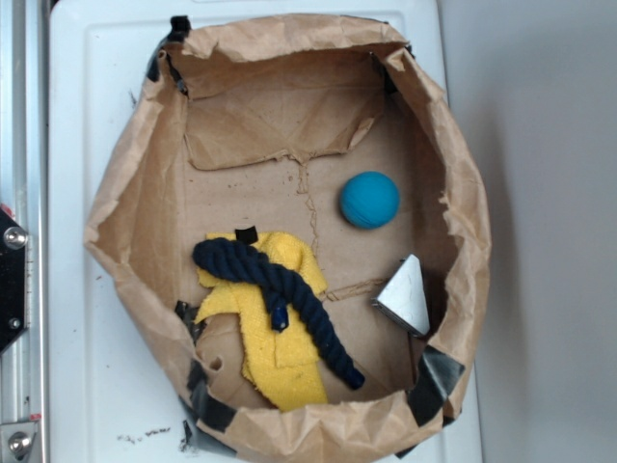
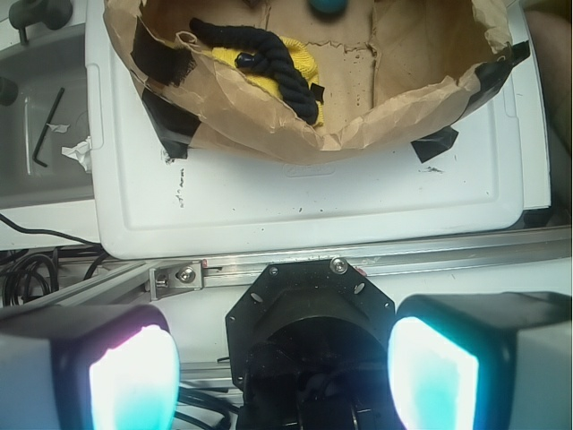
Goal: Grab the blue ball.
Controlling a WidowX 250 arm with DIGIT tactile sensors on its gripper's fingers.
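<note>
Blue ball (image 1: 369, 200) resting on the cardboard floor of the brown paper bin (image 1: 125, 183), toward the right and far side, apart from everything else. Small, round, matte; probably light and somewhat firm, though softness not readable from here. Likely to roll at a nudge, with no flat face to settle on. Best taken across the widest middle, fingers straddling both sides and coming straight down, so a squeeze does not squirt it out sideways.

Pincer (image 2: 282, 372) back outside the bin in the wrist view, above the metal rail (image 2: 376, 255) at the near edge of the white counter (image 2: 313, 197). Pads (image 2: 134, 376) wide apart, glowing, nothing between them. Ball just visible at the far top edge of that view, well apart from the pincer.

Open floor all around the ball: bare cardboard to the left, near and far. Crumpled bin wall close on the right, rising above the ball, so less room on that side for a finger. Grey triangular block (image 1: 407, 294) nearer and to the right, well clear. Dark navy rope (image 1: 275, 289) draped over the yellow cloth (image 1: 270, 338) at the near left, no obstacle to a descent. Near rim of the bin to be crossed first; height needed to clear the folded paper edge and black tape (image 1: 434, 376).
</note>
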